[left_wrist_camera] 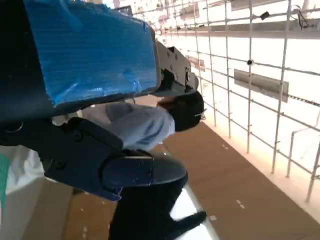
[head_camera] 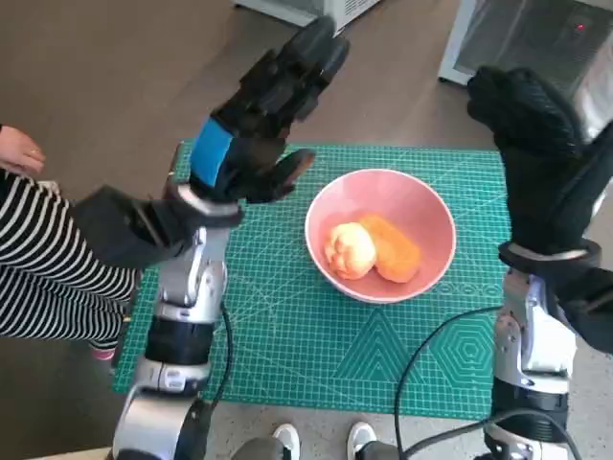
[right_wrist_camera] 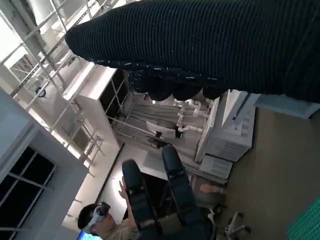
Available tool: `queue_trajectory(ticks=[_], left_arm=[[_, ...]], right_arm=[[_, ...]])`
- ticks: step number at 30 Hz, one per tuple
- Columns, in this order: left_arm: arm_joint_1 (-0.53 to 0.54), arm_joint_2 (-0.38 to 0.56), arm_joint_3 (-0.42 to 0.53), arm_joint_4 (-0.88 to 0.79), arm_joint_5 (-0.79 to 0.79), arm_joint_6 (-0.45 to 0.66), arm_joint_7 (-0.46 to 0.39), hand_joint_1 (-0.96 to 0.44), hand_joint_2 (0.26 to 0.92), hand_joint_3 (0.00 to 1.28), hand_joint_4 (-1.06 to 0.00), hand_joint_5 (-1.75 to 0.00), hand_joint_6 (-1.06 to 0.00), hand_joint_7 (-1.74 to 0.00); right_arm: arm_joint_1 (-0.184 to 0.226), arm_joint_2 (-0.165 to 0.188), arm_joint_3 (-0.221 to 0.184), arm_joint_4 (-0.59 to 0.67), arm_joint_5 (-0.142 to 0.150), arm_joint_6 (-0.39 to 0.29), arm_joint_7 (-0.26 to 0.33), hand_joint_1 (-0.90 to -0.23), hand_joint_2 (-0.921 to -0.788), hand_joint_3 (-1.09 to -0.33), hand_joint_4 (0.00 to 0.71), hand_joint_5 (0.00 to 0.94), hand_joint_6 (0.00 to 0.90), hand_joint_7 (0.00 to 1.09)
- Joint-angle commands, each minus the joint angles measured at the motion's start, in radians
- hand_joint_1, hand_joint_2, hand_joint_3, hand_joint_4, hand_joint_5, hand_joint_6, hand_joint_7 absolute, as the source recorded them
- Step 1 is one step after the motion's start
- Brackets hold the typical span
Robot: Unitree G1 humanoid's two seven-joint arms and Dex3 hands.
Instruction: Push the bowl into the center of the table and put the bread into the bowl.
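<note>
From my seat both hands are up off the table and holding nothing. The left hand point(head_camera: 263, 120) is raised with its fingers spread apart, blue tape facing the head camera, and the pink bowl point(head_camera: 379, 234) sits below it and off toward the right-hand side. The right hand point(head_camera: 536, 144) in the knit glove is lifted too; its fingers look loosely extended with nothing in them, so I'd call it empty and open, though the glove makes that hard to read. The bowl is between the two hands, roughly mid-mat on the green cutting mat point(head_camera: 287, 326), and the bread point(head_camera: 393, 248) is lying inside it next to a paler roll point(head_camera: 351, 250), the two touching. My guess is the hands are parked high so they don't nudge the bowl, since the job looks basically done. Wrist cams just show the room: a person in a headset point(right_wrist_camera: 102, 217) in the right wrist view. A person's striped sleeve point(head_camera: 38, 264) sits just outside the left arm.
</note>
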Motion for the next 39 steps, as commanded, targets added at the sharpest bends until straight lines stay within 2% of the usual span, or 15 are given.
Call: queue_trajectory(ticks=[1, 18, 20, 23, 39], left_arm=[[0.023, 0.005, 0.008, -0.05, 0.003, 0.004, 0.009, -0.72, 0.921, 0.51, -0.16, -0.01, -0.27, -0.03], [0.046, 0.003, 0.009, -0.05, 0.039, -0.042, 0.016, -0.68, 0.921, 0.51, -0.14, -0.01, -0.23, -0.04], [0.045, 0.003, 0.011, -0.045, 0.042, -0.046, 0.016, -0.68, 0.921, 0.51, -0.14, -0.03, -0.09, -0.34], [0.042, 0.002, 0.014, -0.036, 0.044, -0.053, 0.016, -0.68, 0.921, 0.5, -0.13, -0.04, -0.03, -0.48], [0.044, -0.007, 0.006, -0.035, 0.053, -0.059, 0.025, -0.67, 0.921, 0.51, -0.13, -0.05, 0.0, -0.55]], right_arm=[[0.005, -0.003, 0.013, 0.008, -0.02, 0.029, -0.007, -0.685, -0.921, -0.667, 0.129, 0.007, 0.079, 0.48], [0.007, -0.018, 0.014, -0.018, -0.023, 0.078, -0.019, -0.696, -0.921, -0.66, 0.138, 0.008, 0.061, 0.48], [0.01, -0.019, 0.014, -0.025, -0.025, 0.08, -0.021, -0.694, -0.921, -0.66, 0.138, 0.008, 0.061, 0.49], [0.014, -0.02, 0.014, -0.032, -0.028, 0.083, -0.024, -0.694, -0.921, -0.66, 0.137, 0.006, 0.061, 0.49], [0.021, -0.023, 0.005, -0.028, -0.058, 0.068, -0.032, -0.691, -0.921, -0.661, 0.137, 0.005, 0.062, 0.49]])
